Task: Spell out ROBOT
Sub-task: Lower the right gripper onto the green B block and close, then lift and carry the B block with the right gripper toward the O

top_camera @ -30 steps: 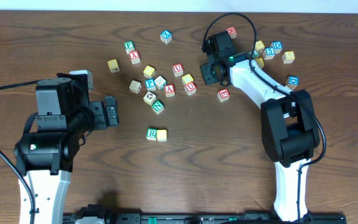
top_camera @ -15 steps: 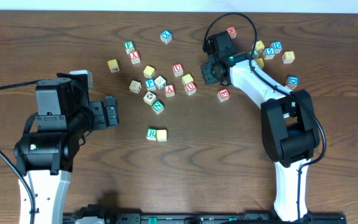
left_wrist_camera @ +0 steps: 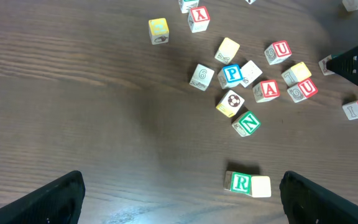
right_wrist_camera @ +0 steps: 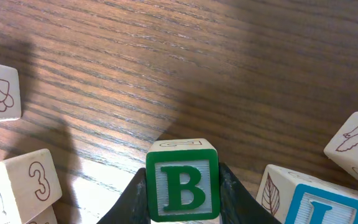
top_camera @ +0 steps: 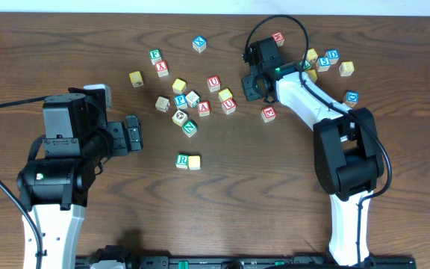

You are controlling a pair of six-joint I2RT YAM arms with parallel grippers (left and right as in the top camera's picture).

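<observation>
- The green R cube (top_camera: 182,160) sits on the counter (top_camera: 260,187) with one yellow cube (top_camera: 194,161) touching its right side. These two make a short row.
- Bare wood runs to the right of the R cube as far as the right arm (top_camera: 347,161). There is also bare wood on its near side, toward the counter's front edge.
- Left of the R cube, and a little farther back, hangs the left hand (top_camera: 134,134). It is released, with its fingers spread wide and nothing between them.
- Just beyond the R cube lies a knot of ten cubes (left_wrist_camera: 231,74). They include two red U cubes (left_wrist_camera: 279,51), one red A cube (left_wrist_camera: 266,90) and one green N cube (left_wrist_camera: 246,123), which is the nearest to the R cube.
- Past that knot, up and to the right of the R cube, is the right hand (top_camera: 249,88). It is clenched on the green B cube (right_wrist_camera: 182,186), with a finger (right_wrist_camera: 134,198) pressed to each side.
- I cannot tell whether the B cube is off the wood.
- A blue L cube (right_wrist_camera: 319,205) stands just beside the B cube without touching it.
- Farther right of the R cube, behind the right arm, is a smaller bunch of cubes (top_camera: 331,60). The arm partly hides it, so I can give no sure count.
- The counter's far edge (top_camera: 125,9) lies well beyond the R cube, with only a few stray cubes near it.
</observation>
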